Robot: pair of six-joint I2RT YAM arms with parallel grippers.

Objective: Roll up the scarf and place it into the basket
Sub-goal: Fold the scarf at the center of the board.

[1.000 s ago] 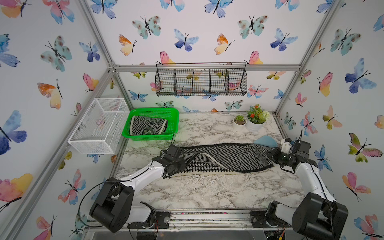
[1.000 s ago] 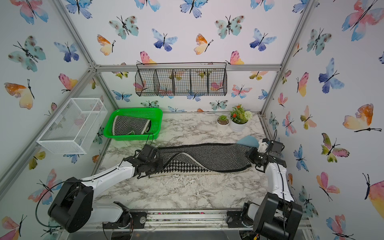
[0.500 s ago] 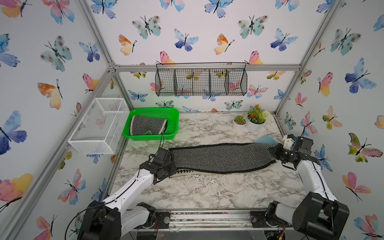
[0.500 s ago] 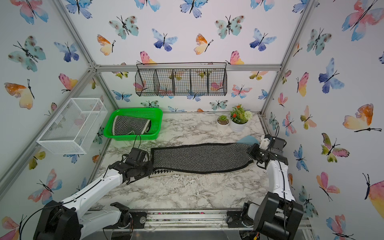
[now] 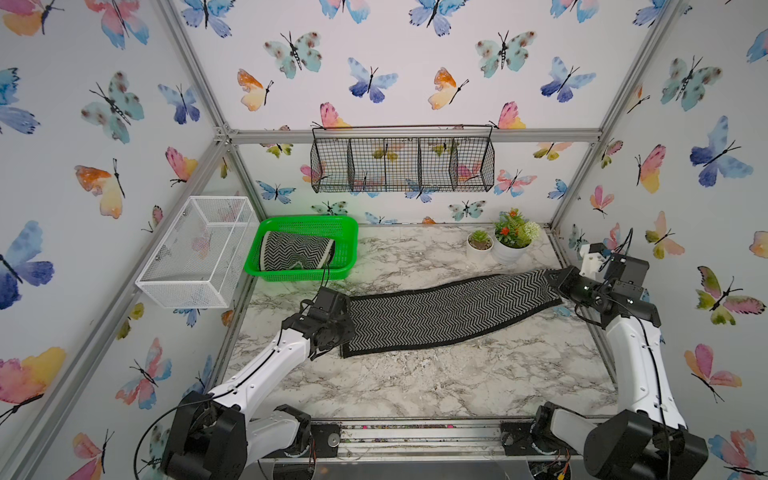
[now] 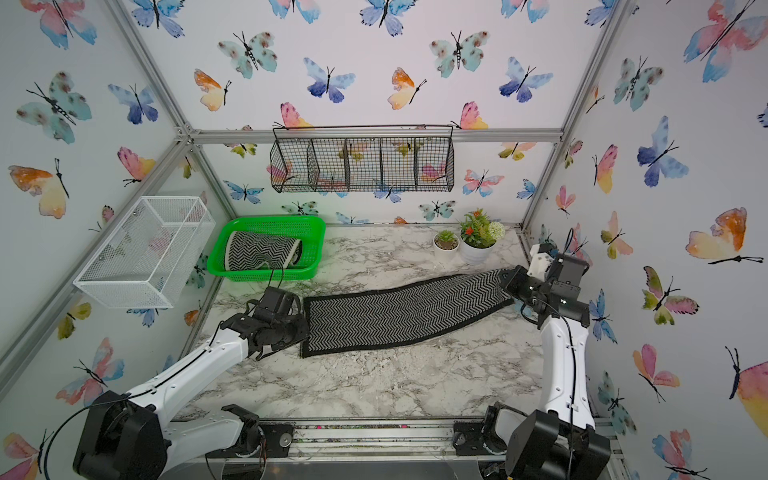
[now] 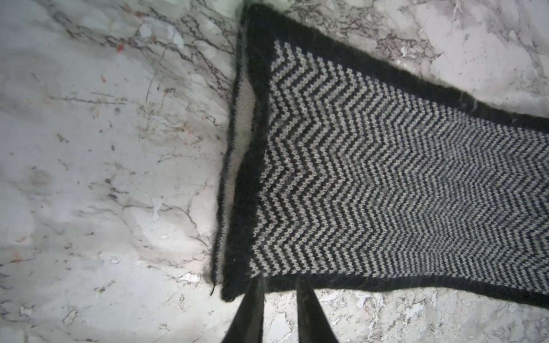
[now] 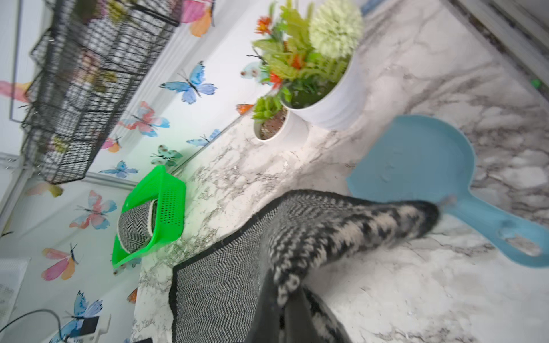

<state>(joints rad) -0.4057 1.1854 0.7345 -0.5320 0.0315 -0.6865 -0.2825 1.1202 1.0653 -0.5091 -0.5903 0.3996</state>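
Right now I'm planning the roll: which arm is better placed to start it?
Probably left: the left pincer stands open at the flat end of the scarf; the right pincer is shut on the raised far end.

A black wire rack hangs on the back wall above the marble bench. A white mesh box is fixed to the left wall. Near the bench's far right corner two white pots stand side by side: a small one with a succulent, a larger one with orange flowers. A light blue scoop lies flat near them. Pastel butterflies cover the walls
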